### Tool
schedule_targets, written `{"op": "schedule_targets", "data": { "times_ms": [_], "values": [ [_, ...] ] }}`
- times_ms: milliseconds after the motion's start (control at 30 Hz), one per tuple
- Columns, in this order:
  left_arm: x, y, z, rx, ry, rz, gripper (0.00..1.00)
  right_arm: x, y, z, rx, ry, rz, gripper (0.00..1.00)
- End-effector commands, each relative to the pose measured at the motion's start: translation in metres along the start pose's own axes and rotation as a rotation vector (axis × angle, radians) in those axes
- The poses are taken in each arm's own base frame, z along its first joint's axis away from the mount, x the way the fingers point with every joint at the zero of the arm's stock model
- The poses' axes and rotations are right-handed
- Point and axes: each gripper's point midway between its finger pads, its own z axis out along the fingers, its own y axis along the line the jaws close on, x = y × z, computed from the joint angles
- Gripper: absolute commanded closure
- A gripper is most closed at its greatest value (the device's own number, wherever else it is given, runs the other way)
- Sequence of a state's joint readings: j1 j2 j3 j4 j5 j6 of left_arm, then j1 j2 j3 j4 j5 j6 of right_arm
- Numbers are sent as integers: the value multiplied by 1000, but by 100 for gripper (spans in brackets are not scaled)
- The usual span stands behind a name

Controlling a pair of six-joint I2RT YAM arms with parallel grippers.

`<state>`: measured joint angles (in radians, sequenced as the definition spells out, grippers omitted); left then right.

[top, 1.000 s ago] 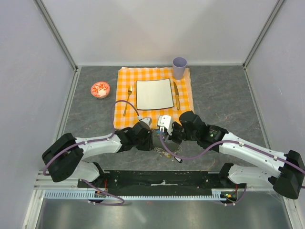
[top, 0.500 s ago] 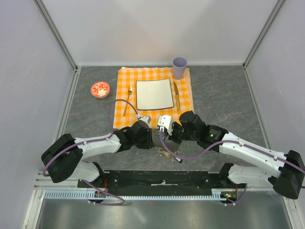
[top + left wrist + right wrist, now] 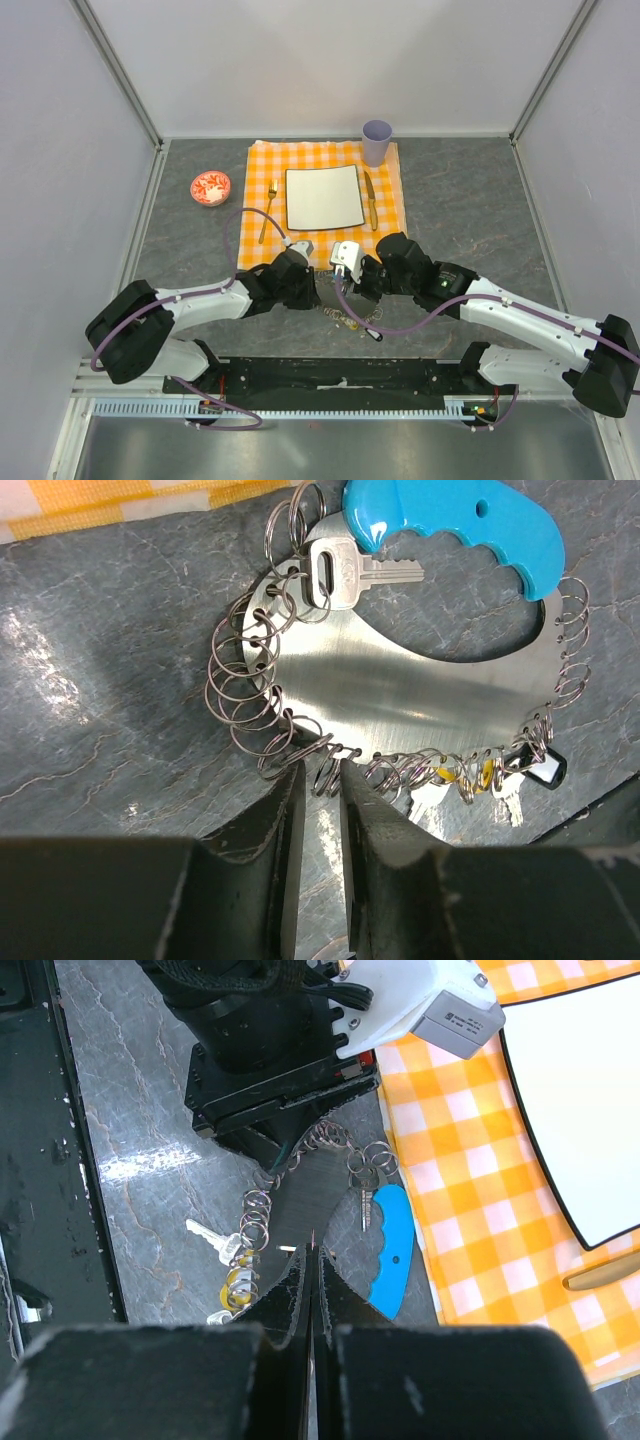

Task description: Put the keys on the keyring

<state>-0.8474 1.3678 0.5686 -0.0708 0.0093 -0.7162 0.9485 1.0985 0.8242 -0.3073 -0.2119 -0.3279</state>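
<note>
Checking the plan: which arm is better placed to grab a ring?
Left: the left gripper straddles a ring on the keyring; the right gripper is shut and held well above it.

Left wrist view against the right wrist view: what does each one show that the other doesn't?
Only the left wrist view shows the gap between the left gripper's fingers, with one wire loop in it. Only the right wrist view shows the white plate, the right gripper shut, and the left arm's white camera. Both show the keyring with its turquoise tag, a silver key and orange checked cloth.
</note>
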Motion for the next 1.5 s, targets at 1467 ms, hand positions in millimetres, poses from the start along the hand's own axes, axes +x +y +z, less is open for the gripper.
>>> {"op": "schedule_targets", "data": {
  "times_ms": [1467],
  "values": [
    [-13, -24, -9, 18, 2, 103, 65, -12, -3, -1, 10, -44, 8, 100]
  ]
}}
